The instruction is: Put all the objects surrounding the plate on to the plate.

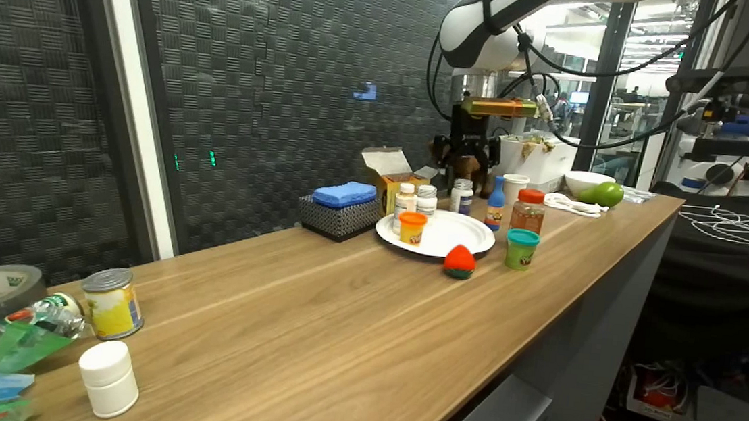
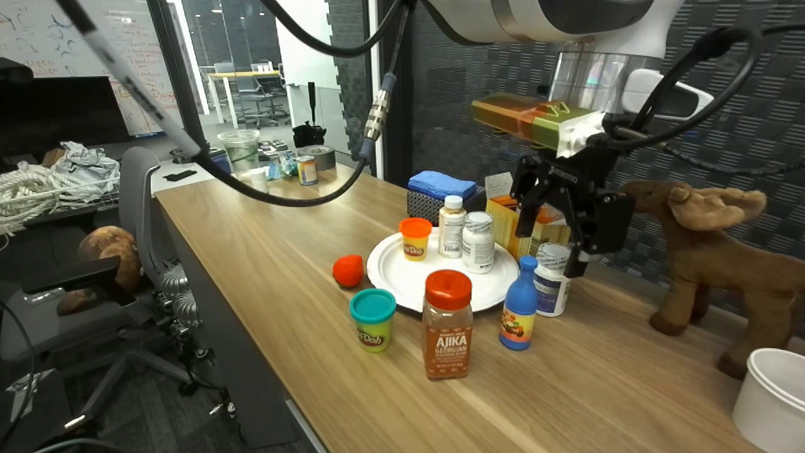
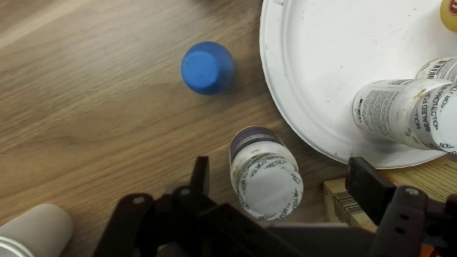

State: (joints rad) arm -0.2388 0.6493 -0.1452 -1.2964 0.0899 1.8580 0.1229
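Wrist view: purple-label bottle (image 3: 266, 174) on tabletop (image 3: 107, 142), plate (image 3: 332, 53) at its 1 o'clock. Tool (image 3: 280, 166) spread wide above, empty. Looks like lining up; next likely: down, squeeze, carry onto plate.

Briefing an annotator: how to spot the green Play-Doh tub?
On the wooden counter, find the round white plate. Outside its rim, beside the red-capped jar, stands the green Play-Doh tub; its teal lid sets it apart from the orange-lidded tub on the plate.
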